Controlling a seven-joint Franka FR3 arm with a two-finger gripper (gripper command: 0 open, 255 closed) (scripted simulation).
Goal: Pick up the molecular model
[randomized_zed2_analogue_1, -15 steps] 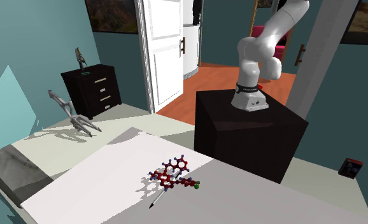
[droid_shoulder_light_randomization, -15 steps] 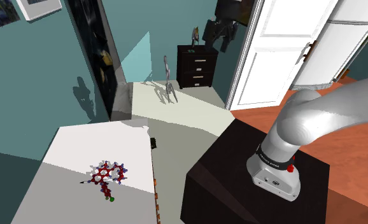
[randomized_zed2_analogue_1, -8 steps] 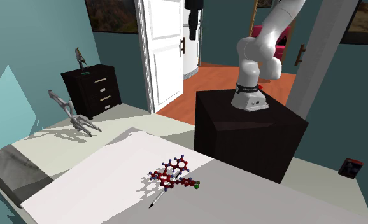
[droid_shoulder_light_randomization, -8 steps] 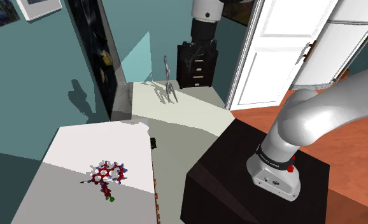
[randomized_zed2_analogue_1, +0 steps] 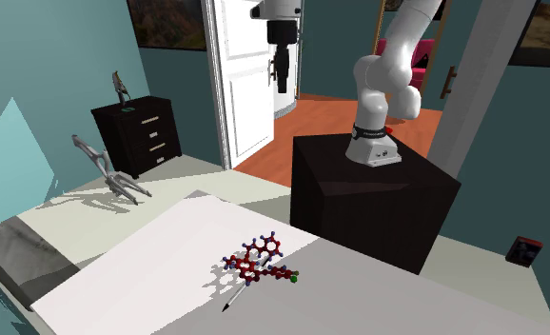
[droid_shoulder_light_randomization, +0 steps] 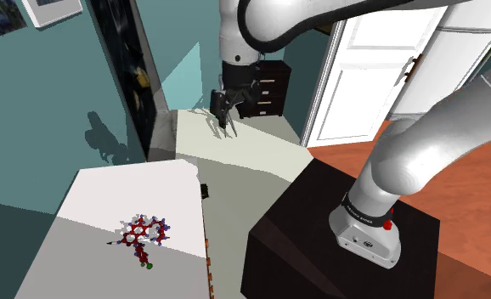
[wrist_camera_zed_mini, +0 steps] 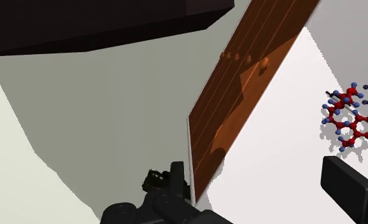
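Observation:
The molecular model is a flat cluster of red and blue balls with one green ball, lying on the white tabletop. In the second exterior view the molecular model lies near the table's front. My gripper hangs high in the air, well beyond the table's far edge and far from the model; the gripper points down in front of the white door. In the wrist view the gripper is open, nothing between its fingers, and the model lies ahead of one finger.
The black stand sits close beside the table. A dark dresser and a silvery sculpture stand on the floor beyond it. A small dark object lies on the floor by the table's corner. A white door stands open.
The arm has swung into view from above; the gripper has come down and toward the shoulder view's left. The model has not moved.

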